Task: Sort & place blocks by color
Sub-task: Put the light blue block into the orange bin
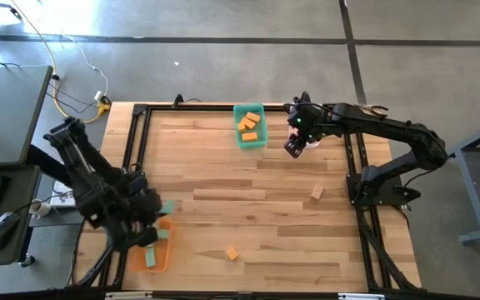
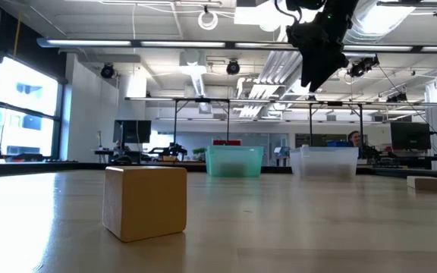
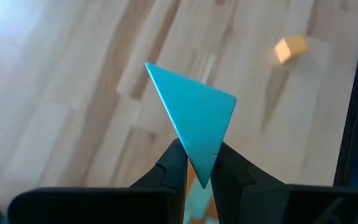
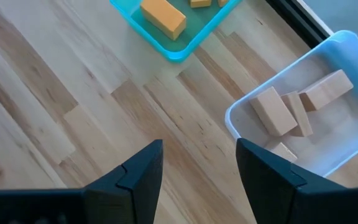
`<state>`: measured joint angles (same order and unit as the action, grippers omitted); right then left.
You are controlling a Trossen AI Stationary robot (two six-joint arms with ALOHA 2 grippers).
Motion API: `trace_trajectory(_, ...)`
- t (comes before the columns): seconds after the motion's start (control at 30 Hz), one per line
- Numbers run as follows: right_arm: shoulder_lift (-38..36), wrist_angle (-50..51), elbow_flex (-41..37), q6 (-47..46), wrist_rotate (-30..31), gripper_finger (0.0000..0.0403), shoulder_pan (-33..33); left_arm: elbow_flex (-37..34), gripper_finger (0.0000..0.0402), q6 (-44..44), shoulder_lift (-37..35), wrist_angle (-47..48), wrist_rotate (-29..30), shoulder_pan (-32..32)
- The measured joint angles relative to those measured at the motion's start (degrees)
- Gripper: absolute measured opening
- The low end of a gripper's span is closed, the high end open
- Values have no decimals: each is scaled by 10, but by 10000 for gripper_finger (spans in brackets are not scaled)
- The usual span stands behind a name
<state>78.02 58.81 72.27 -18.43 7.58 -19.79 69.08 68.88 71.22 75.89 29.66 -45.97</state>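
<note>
We pinch a teal wedge point(image 3: 194, 118) in the left gripper point(image 3: 199, 171) by one thin corner, which could twist free over the orange bin point(image 1: 150, 258).

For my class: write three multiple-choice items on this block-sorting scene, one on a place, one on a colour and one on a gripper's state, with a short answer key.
1. Where do the tan wood blocks lie?
A. in the clear bin
B. in the teal bin
C. stacked on the table's middle

2. What colour is the wedge in the left gripper?
A. orange
B. teal
C. plain tan

3. How is the right gripper?
A. shut on an orange block
B. shut on nothing
C. open and empty

Key: 1 A, the right wrist view shows them inside the clear bin, beside the teal bin that holds orange blocks. 2 B, the left wrist view shows a teal triangle pinched between the fingers. 3 C, its fingers stand apart over bare table with nothing between them.
</note>
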Motion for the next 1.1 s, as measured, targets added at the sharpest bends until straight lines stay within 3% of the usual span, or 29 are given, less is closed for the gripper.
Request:
trace_trajectory(0.27,0,0,0,-24,-19,191,0,0,35,146,21,9,-5,-107)
trace_trajectory(0.4,0,0,0,-36,-37,191,0,0,35,183,55,9,-12,-129)
trace_trajectory(0.53,0,0,0,-41,-63,191,8,0,35,205,99,9,-57,-137)
trace_trajectory(0.93,0,-58,0,-77,-73,191,123,0,35,267,210,-2,-165,-168)
trace_trajectory(1.1,0,-101,0,-100,-113,191,171,0,35,267,240,-21,-191,-168)
